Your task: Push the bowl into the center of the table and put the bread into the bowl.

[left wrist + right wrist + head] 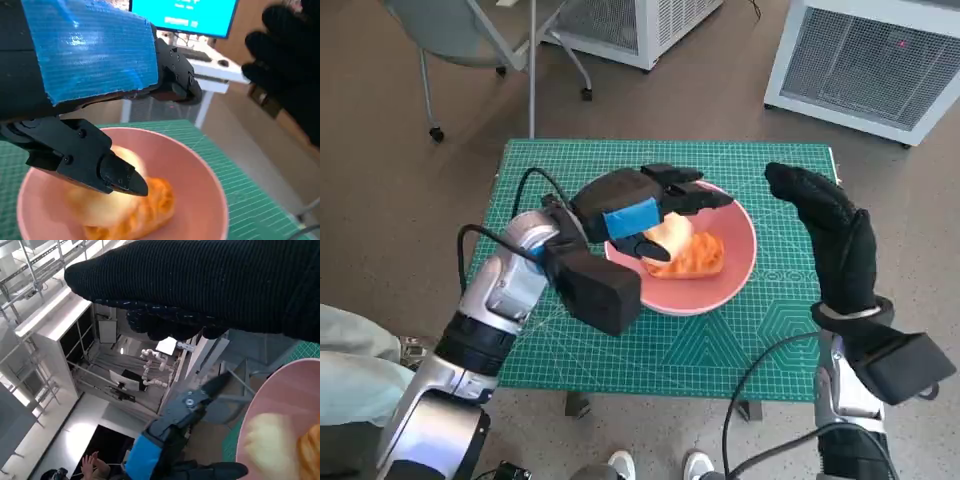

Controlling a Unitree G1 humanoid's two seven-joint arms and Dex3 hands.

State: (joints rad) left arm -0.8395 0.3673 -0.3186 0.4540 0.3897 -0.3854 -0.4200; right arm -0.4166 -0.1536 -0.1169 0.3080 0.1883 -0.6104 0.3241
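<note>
The pink bowl [745,250] stands near the middle of the green mat [720,350], with the orange-and-pale bread [692,256] lying inside it. My left hand [635,200] hovers over the bowl with its fingers spread. In the left wrist view the thumb sits just above the bread [145,210] in the bowl [210,200] without gripping it. My gloved right hand [830,230] stands upright just right of the bowl, fingers extended, holding nothing. The right wrist view shows the glove [210,285], the bowl's rim [270,410] and my left hand [170,450].
A chair [470,30] and white grilled units [880,60] stand on the floor beyond the table's far edge. A person's leg [350,360] is at the lower left and shoes [620,465] are by the near edge. The mat reaches the table's edges.
</note>
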